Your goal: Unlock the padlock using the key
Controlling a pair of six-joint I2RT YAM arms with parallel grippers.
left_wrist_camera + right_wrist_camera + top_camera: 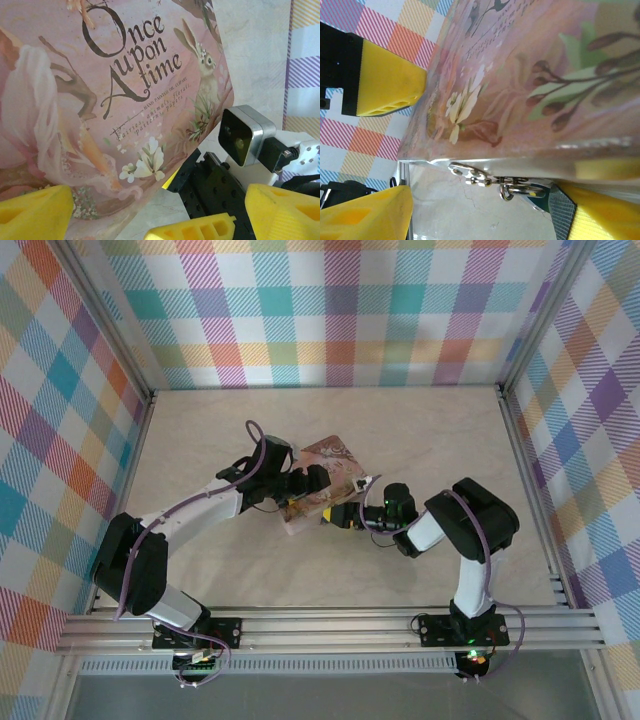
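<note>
- Left gripper point(160, 196), at the left side of the pink tin box point(335, 458): jaws wide apart, one yellow finger point(390, 82) against the tin's edge.
- Padlock point(538, 202): tiny, blue-bodied, at the tin's silvery latch point(470, 176) on its rim.
- Right gripper point(485, 200), at the tin's near right side: jaws apart, latch and padlock between them, padlock just beside one finger.
</note>
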